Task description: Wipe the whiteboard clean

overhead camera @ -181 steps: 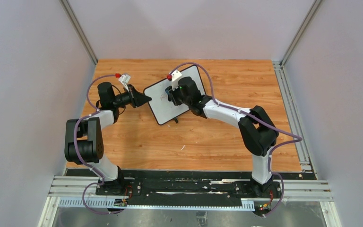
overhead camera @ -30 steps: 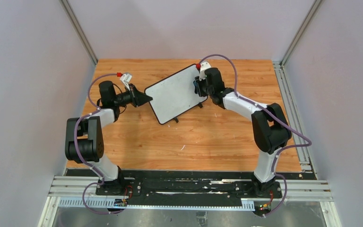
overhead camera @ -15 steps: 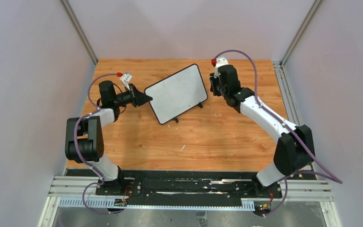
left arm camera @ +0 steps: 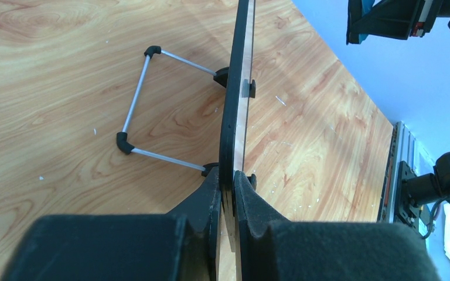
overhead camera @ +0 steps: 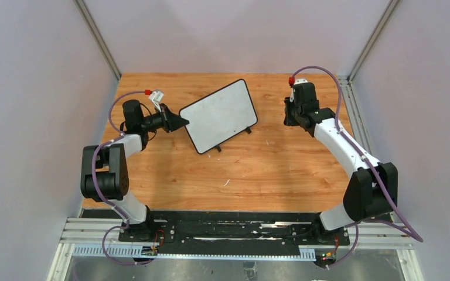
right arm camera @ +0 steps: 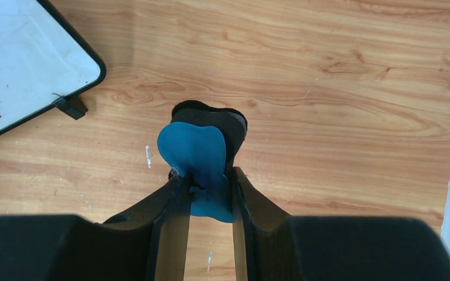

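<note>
The whiteboard [overhead camera: 218,115] is standing on the wooden table [overhead camera: 258,175], in the far-left-of-centre part of it. Its long axis is running diagonally from near-left to far-right. It is leaning back on a wire stand [left arm camera: 146,105], with the white face pointing up and toward the near right. Its two small black feet [overhead camera: 218,149] are sitting along the lower long edge, on the near-right side. In the right wrist view a few faint dark specks are showing on the white surface [right arm camera: 23,64].

The left gripper [overhead camera: 183,122] is reaching in from the left and clamping the board's left short edge. In the left wrist view its fingers [left arm camera: 247,199] are pressing on either side of the thin black frame [left arm camera: 236,88], nearly closed, and the board is appearing edge-on.

The right gripper [overhead camera: 287,114] is hanging over bare table to the right of the whiteboard, clearly apart from it. Its jaws are a little way open and pinching a blue-and-black eraser [right arm camera: 196,153]. The blue pad is facing the wrist camera and the black body is sticking out past the fingertips. Whether the eraser is touching the wood is impossible to tell. The whiteboard's right corner and one foot [right arm camera: 70,107] are showing at the upper left of the right wrist view.
</note>
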